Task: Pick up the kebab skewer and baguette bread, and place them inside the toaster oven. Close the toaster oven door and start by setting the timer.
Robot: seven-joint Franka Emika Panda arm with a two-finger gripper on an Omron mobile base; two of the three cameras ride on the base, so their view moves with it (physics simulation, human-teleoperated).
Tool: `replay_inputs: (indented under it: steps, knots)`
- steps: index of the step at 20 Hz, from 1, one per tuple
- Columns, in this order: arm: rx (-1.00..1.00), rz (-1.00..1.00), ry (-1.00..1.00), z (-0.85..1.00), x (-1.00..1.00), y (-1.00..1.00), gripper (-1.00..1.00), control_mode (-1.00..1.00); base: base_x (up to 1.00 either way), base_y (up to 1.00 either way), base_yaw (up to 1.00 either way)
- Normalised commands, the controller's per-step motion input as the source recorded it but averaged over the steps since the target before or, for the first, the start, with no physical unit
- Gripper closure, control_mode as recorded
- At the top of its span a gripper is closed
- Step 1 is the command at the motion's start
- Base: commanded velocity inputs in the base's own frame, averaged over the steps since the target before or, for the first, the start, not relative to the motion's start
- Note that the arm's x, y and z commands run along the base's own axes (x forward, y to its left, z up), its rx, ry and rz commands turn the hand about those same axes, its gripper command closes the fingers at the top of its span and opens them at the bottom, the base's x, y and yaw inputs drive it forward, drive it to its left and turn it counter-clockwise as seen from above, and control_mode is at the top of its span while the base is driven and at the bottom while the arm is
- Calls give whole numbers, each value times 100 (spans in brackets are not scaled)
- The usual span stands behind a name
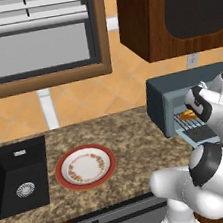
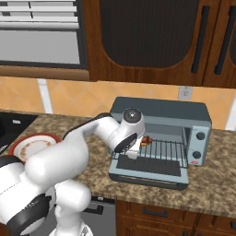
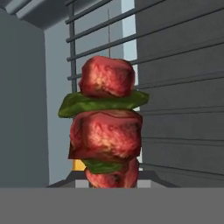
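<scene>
The kebab skewer sits pinched in the closed gripper, inside the toaster oven on the speckled counter.

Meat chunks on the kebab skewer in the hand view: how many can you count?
3 on the kebab skewer, stacked along the stick: one at the top, a larger one mid-stack below a green slice, one at the bottom, partly cut off. More may be hidden lower down.

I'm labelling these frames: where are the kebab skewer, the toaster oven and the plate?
kebab skewer [image 3: 105, 131]: hand view, on the middle meat chunk.
toaster oven [image 2: 159, 109]: right base view, on its blue-grey top panel.
plate [image 1: 68, 183]: left base view, on its red rim.
</scene>
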Motion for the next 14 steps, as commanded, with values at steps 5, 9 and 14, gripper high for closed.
replay_inputs:
  steps: [5, 9, 14]
  knots:
    - [0, 0, 5, 0, 2, 0, -100, -100, 0, 0, 0]
    - [0, 0, 5, 0, 0, 0, -100, -100, 0, 0, 0]
    - [0, 0, 4, 0, 0, 0, -100, -100, 0, 0, 0]
